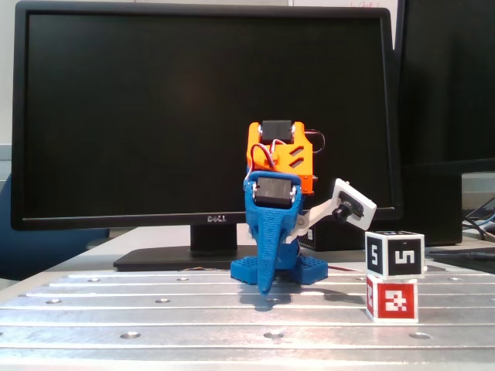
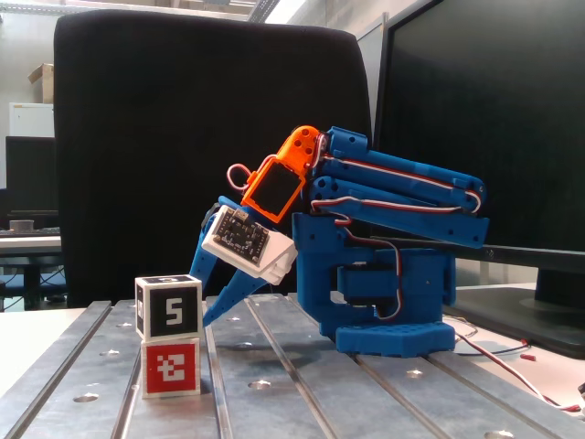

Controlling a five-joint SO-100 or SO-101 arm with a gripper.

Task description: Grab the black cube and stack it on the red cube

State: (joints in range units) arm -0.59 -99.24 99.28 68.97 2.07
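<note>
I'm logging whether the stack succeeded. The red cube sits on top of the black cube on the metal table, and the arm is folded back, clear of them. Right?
Not quite: the order is reversed. Both fixed views show the black cube on top of the red cube. The rest holds: the gripper is clear of the stack.

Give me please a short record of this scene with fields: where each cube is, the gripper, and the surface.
black cube: sits on top of the red cube, roughly aligned
red cube: rests on the table, under the black cube
gripper: folded down near the stack, holding nothing; open or shut cannot be told
table: grooved metal plate with holes
task state: stack appears done
</note>
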